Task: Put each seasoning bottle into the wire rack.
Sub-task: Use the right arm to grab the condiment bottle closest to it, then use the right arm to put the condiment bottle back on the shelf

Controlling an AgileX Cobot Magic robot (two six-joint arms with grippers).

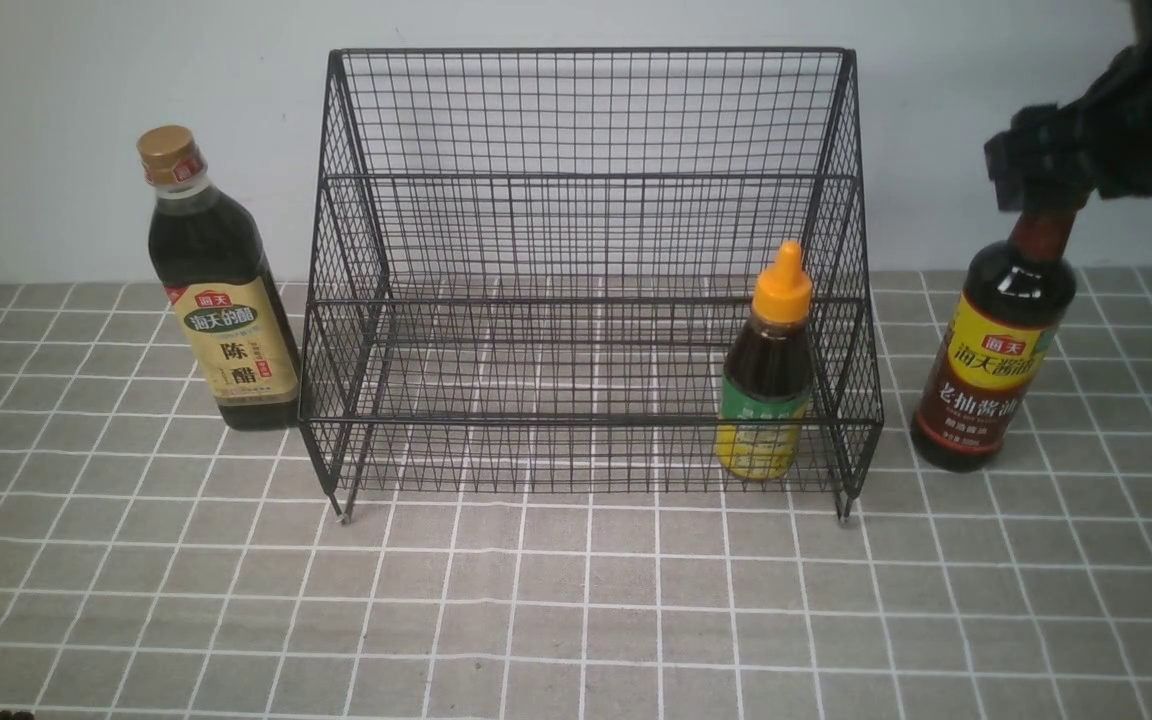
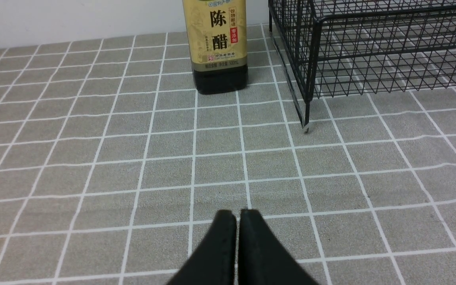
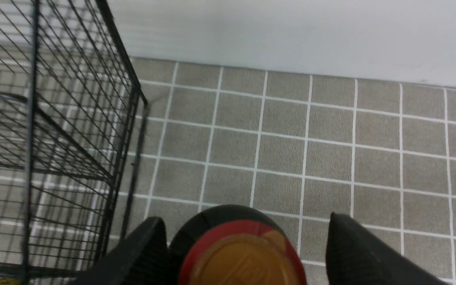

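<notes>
The black wire rack (image 1: 586,230) stands at the middle back. The small bottle with the orange nozzle cap (image 1: 771,370) stands inside its lower tier at the right end. The tall gold-cap bottle with the tan label (image 1: 221,300) stands on the table just left of the rack and also shows in the left wrist view (image 2: 218,47). The tall bottle with the brown-red neck (image 1: 991,370) stands right of the rack. My right gripper (image 1: 1041,190) is at its top. In the right wrist view the gripper (image 3: 244,218) is open, jaws either side of the cap (image 3: 244,257). My left gripper (image 2: 238,215) is shut and empty, low over the table.
A grey tiled cloth (image 1: 576,600) covers the table, with a white wall (image 1: 86,80) close behind. The rack's front left foot (image 2: 306,126) shows in the left wrist view, and its side mesh (image 3: 54,118) is close beside the right gripper.
</notes>
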